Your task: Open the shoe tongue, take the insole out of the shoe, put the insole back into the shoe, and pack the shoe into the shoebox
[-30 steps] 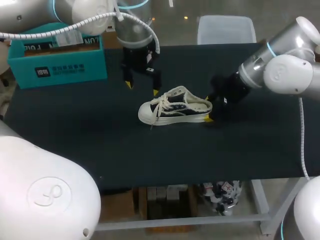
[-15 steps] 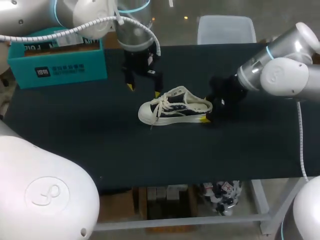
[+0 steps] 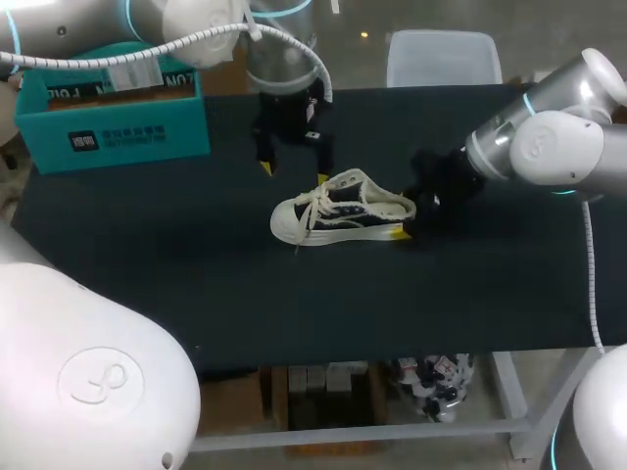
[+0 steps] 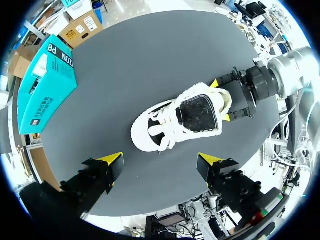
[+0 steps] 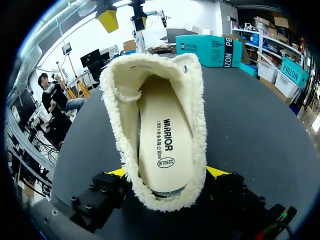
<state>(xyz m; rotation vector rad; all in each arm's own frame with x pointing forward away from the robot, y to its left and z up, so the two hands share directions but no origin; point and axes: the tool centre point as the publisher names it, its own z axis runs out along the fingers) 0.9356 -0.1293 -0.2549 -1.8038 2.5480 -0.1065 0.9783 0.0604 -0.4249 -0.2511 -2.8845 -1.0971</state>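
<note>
A white and black lace-up shoe (image 3: 338, 208) with a fleece collar lies mid-table, toe to the left. Its cream insole (image 5: 165, 145) lies inside. My right gripper (image 3: 405, 227) is at the heel, open, with a yellow-tipped finger (image 5: 117, 171) close along each side of the heel (image 5: 167, 192). My left gripper (image 3: 293, 172) hangs open just behind the shoe with nothing between its fingers; in the left wrist view the shoe (image 4: 180, 120) lies ahead of the left gripper (image 4: 161, 160). The teal shoebox (image 3: 113, 113) stands at the back left.
The dark table (image 3: 196, 294) runs wide in front of the shoe to its front edge. The shoebox (image 4: 47, 85) sits well off to one side of the left gripper, near the table's rim.
My left gripper has shifted a little to the right, behind the shoe. The right gripper has stayed at the heel, and the shoe has not moved.
</note>
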